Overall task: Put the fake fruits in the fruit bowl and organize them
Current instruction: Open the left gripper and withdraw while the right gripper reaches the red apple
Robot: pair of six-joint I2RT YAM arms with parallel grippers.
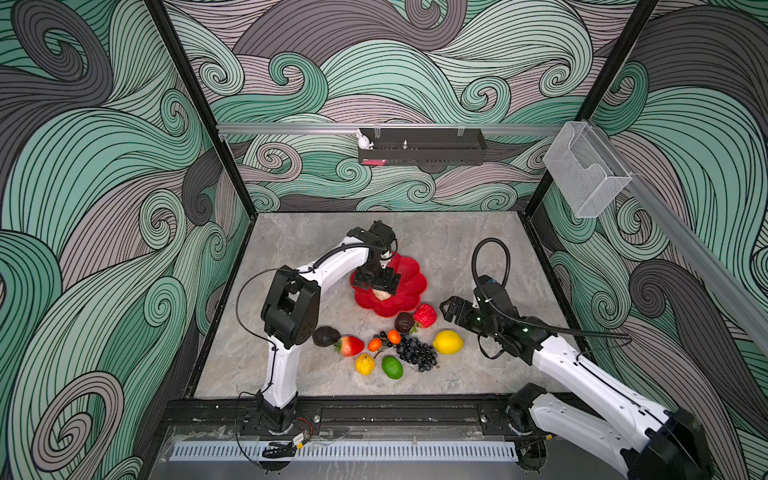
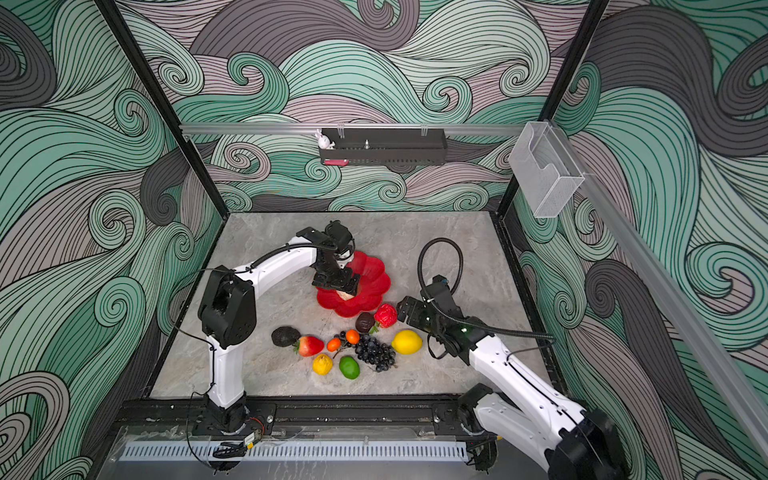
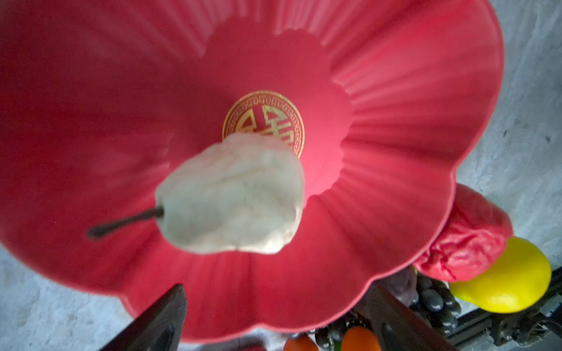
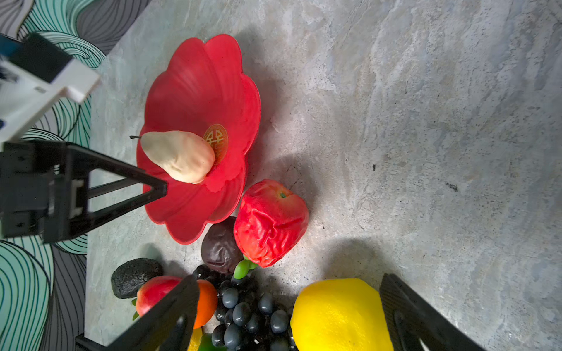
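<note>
The red flower-shaped fruit bowl [image 1: 411,286] [image 4: 197,91] holds one cream pear [image 1: 381,294] [image 3: 231,194] lying near its gold centre. My left gripper [image 1: 376,285] [image 3: 276,319] hangs open just above the pear, nothing between its fingers. On the table in front lie a red apple [image 1: 424,316], a dark brown fruit [image 1: 403,322], a lemon [image 1: 448,342] [image 4: 340,316], grapes [image 1: 417,353], a lime [image 1: 392,367], a small yellow fruit [image 1: 365,364], a red fruit [image 1: 350,345], an avocado [image 1: 325,336] and two small oranges [image 1: 394,336]. My right gripper [image 1: 445,311] [image 4: 286,316] is open, held above the table near the apple and lemon.
A black tray [image 1: 422,147] with a white rabbit figure [image 1: 364,140] hangs on the back rail. A silver-white mesh basket [image 1: 586,170] is mounted on the right rail. Patterned walls close in the grey table [image 1: 478,249] on three sides.
</note>
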